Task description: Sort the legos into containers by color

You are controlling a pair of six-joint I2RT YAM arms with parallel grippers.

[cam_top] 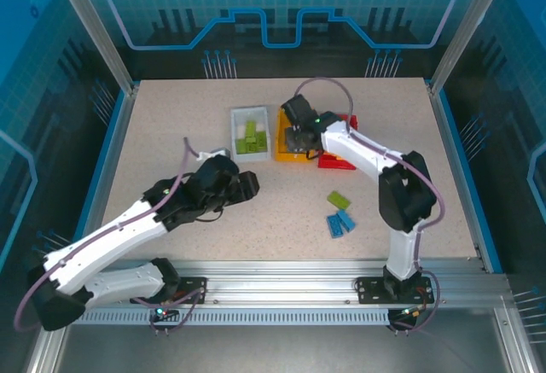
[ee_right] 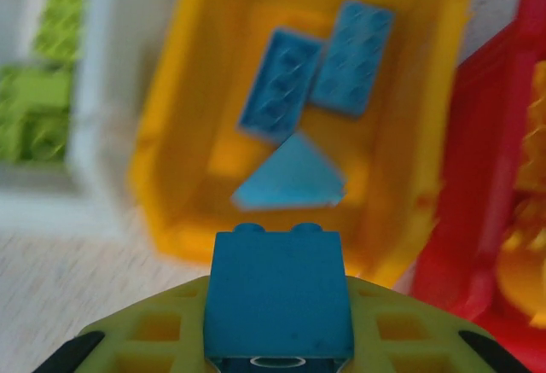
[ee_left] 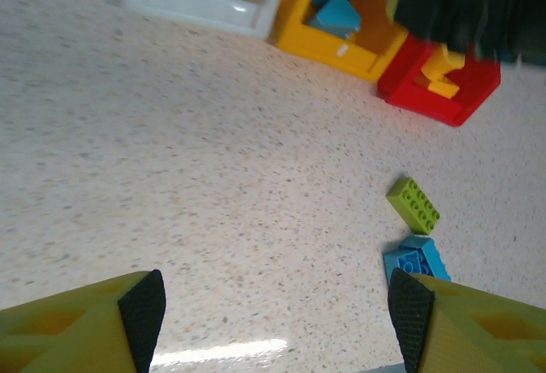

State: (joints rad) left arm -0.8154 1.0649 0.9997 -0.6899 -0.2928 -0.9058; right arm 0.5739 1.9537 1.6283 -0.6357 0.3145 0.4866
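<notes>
My right gripper [ee_right: 277, 352] is shut on a blue lego [ee_right: 277, 292], held above the near wall of the orange-yellow container [ee_right: 162, 134]. Three blue legos [ee_right: 294, 177] lie inside that container. From above, the right gripper [cam_top: 294, 138] hangs over the orange-yellow container [cam_top: 284, 153], between the white container [cam_top: 236, 134] with green legos [cam_top: 252, 138] and the red container [cam_top: 337, 164]. A green lego [cam_top: 339, 199] and blue legos [cam_top: 340, 223] lie loose on the table. My left gripper [ee_left: 277, 313] is open over bare table, left of the green lego [ee_left: 414, 204] and blue legos [ee_left: 418, 258].
The red container [ee_left: 444, 108] holds yellow legos [ee_left: 444, 74]. The right arm's elbow [cam_top: 405, 194] stands just right of the loose legos. Metal frame posts and blue panels wall in the table [cam_top: 171, 134] at the back, left and right.
</notes>
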